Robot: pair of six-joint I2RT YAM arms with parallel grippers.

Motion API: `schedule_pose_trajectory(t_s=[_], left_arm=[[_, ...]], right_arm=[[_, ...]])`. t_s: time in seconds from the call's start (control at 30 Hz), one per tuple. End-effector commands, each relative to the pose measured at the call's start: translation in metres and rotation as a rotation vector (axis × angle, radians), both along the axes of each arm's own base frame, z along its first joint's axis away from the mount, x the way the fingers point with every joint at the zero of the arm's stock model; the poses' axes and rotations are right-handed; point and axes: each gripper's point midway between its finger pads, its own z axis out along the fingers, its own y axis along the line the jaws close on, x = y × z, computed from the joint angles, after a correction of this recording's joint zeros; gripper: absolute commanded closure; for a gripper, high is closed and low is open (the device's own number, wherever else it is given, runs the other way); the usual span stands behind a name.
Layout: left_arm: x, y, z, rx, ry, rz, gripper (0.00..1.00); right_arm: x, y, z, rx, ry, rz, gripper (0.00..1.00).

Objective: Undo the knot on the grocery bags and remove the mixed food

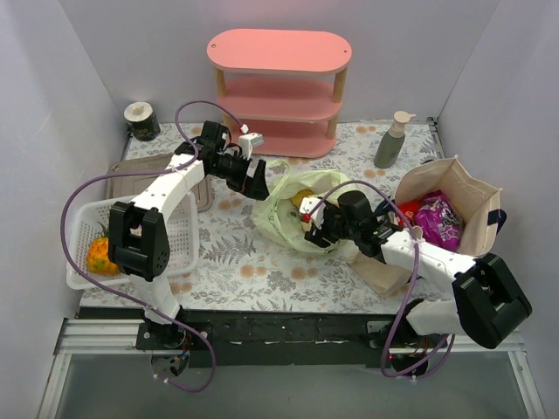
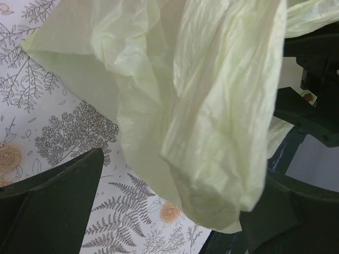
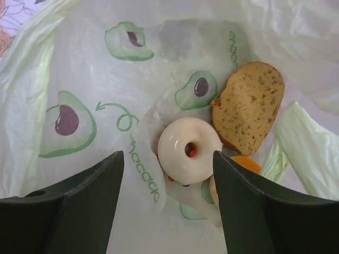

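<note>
Yellow-green plastic, thin and crinkly, makes up the bag [image 1: 293,214], which lies on the flowered table [image 1: 236,262] between the two arms, just left of the beige tote [image 1: 472,188] that holds the snack packets [image 1: 437,218]. It looks nearly weightless, limp and slippery, so it should slide and fold rather than keep a shape. The rim of its mouth seems the best place to pinch it, clear of what is inside. No knot shows, and the mouth appears to lie open. Inside rest an iced doughnut [image 3: 189,151], a brown pastry slice [image 3: 249,106] just beside it, and an orange piece [image 3: 244,164] partly hidden beneath. All three look soft and easily crushed, so they are best taken lightly by their edges. The left gripper [image 1: 258,181] reaches in from the far left. Its jaws stand wide, with a fold of film draped between them against one finger, apparently not pinched. The right gripper [image 3: 168,154] hovers over the mouth, pointing down at the doughnut, jaws wide apart and holding nothing.
</note>
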Motion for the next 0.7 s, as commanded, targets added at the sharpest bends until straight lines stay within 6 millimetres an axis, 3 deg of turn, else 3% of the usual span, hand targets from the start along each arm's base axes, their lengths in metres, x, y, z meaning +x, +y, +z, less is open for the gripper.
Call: schedule_pose_trajectory(t_s=[0.0, 0.07, 0.33, 0.53, 0.67], left_arm=[[-0.005, 0.001, 0.022, -0.035, -0.078, 0.011, 0.02], [-0.006, 0.001, 0.020, -0.036, -0.070, 0.016, 0.02], [-0.001, -0.001, 0.021, -0.043, -0.074, 0.018, 0.02], [0.004, -0.002, 0.020, -0.039, -0.082, 0.021, 0.02], [0.004, -0.001, 0.017, -0.032, -0.075, 0.027, 0.02]], right_arm=[[0.030, 0.018, 0.028, 0.074, -0.053, -0.041, 0.26], [0.041, 0.024, 0.033, 0.102, -0.055, -0.072, 0.27], [0.072, 0.024, 0.004, 0.058, -0.036, -0.194, 0.24], [0.061, 0.010, -0.035, -0.012, 0.032, -0.231, 0.21], [0.059, 0.009, -0.041, -0.028, 0.047, -0.218, 0.23]])
